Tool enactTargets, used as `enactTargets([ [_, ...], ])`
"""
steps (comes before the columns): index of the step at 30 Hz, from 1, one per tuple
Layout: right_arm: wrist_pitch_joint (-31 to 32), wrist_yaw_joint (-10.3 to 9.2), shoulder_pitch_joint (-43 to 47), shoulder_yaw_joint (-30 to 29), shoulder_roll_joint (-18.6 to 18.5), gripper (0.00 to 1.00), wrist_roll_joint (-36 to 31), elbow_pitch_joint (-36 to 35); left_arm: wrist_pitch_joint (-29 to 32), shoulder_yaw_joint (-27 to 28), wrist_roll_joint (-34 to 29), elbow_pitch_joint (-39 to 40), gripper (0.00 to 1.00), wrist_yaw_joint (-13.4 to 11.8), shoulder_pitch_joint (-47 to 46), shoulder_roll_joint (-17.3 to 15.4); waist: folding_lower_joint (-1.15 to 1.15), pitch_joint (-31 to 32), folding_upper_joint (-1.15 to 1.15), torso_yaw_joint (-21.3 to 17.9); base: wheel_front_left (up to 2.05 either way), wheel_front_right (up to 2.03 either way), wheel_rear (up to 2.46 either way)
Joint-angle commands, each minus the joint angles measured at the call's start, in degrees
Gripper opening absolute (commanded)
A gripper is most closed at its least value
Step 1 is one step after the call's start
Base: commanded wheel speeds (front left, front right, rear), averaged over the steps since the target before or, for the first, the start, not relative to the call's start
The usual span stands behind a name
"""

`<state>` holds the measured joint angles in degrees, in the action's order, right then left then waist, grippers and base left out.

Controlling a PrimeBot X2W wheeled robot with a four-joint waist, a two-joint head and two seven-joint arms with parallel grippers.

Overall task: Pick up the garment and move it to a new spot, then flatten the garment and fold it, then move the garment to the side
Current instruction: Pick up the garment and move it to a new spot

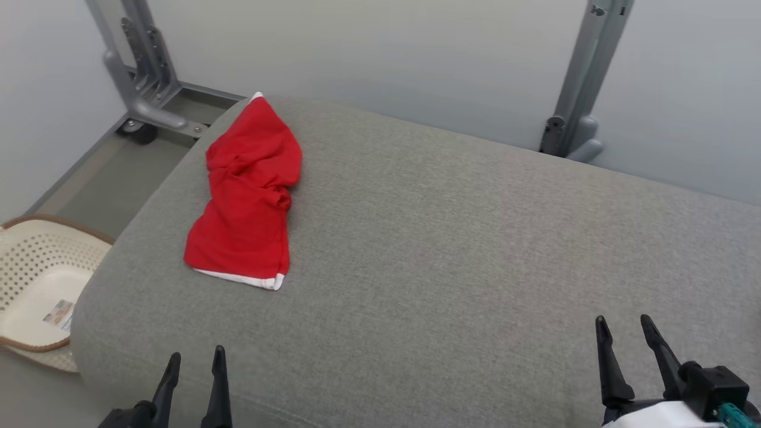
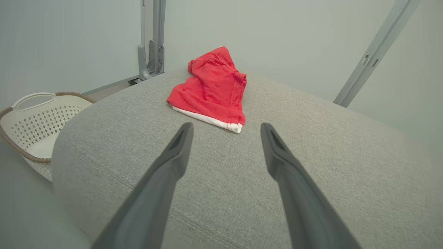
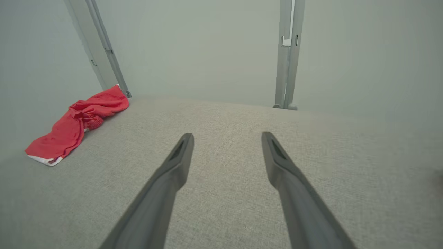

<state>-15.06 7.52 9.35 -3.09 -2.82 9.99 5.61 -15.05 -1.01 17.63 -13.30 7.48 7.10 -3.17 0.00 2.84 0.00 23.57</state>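
Red garment (image 1: 247,196) lies crumpled, untouched on cushion (image 1: 452,238); left gripper (image 1: 194,362) and right gripper (image 1: 624,328) held wide, empty. All steps judged outstanding.

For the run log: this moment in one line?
red garment crumpled on grey cushion | left fingers open, empty | right fingers open, empty

garment (image 1: 247,196): on cushion (image 1: 446,249), far left | basket (image 1: 35,285): beside cushion, left

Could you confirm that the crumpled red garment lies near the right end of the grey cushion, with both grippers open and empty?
Not quite: the head view shows the red garment lying near the left end of the grey cushion. The left gripper and right gripper are open and empty.
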Motion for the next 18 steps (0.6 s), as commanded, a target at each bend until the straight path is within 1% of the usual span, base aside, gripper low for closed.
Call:
enactTargets([
  [1,-0.1,-0.06,-1.0,0.3,-0.2,1.00,-0.1,0.2,-0.1,0.4,0.2,0.4,1.00,0.0,0.4,-0.2,0.00,0.1,0.00,3.8,0.00,0.00,0.00],
  [7,-0.1,-0.06,-1.7,1.0,-0.2,1.00,0.0,0.6,-0.1,0.9,0.1,1.0,1.00,0.0,0.2,0.0,0.00,-0.6,0.00,4.3,0.00,0.00,0.00],
  [13,-0.1,-0.06,0.1,0.0,-0.2,1.00,0.3,0.3,-0.1,0.3,0.3,0.6,1.00,0.0,-1.0,0.0,0.00,-1.2,0.00,4.0,0.00,0.00,0.00],
  [18,-0.1,-0.06,-2.4,0.0,-0.2,1.00,-2.5,-0.9,-0.1,-0.4,2.6,-0.7,1.00,0.0,-5.5,0.0,0.00,-6.7,0.00,2.0,0.00,0.00,0.00],
])
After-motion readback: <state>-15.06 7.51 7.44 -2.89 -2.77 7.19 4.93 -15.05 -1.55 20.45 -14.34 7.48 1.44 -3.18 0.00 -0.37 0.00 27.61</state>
